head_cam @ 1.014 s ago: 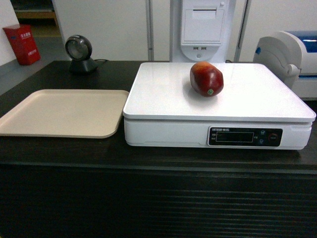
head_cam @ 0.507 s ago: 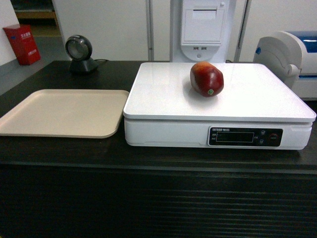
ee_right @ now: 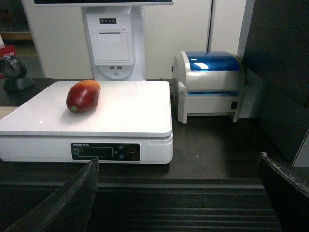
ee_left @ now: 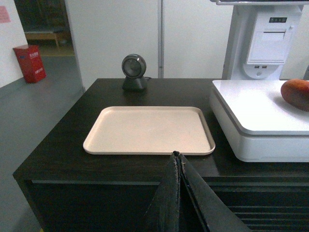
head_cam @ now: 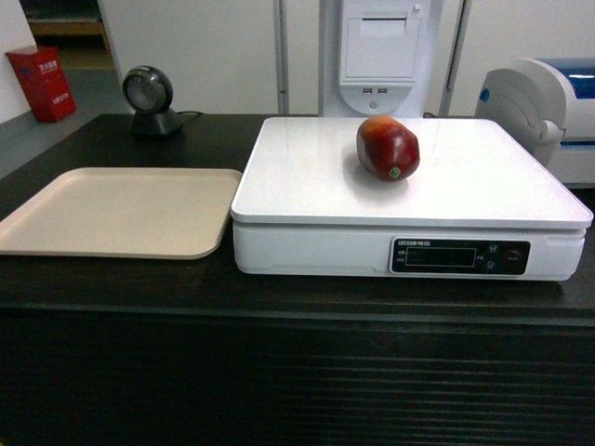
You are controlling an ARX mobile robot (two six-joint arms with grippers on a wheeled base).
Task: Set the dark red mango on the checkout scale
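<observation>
Right now the dark red mango (head_cam: 388, 148) is lying on its side on the white platform of the scale (head_cam: 307, 186), toward the back, its green stem spot facing the front edge. Neither pincer is touching it: the right gripper (ee_right: 178, 193) is hanging spread wide below and in front of the scale, well apart from the fruit, while the left gripper (ee_left: 178, 193) is sitting with its fingers pressed together in front of the beige tray (head_cam: 121, 212), also well apart from the fruit. That tray is resting just beside the scale on the dark checkout (head_cam: 279, 372) counter. Behind the scale a white receipt printer stand (head_cam: 381, 56) is rising; beyond the tray a round black scanner (head_cam: 149, 98) is standing, and on the scale's other side a white-and-blue machine (ee_right: 210, 84) is sitting.
</observation>
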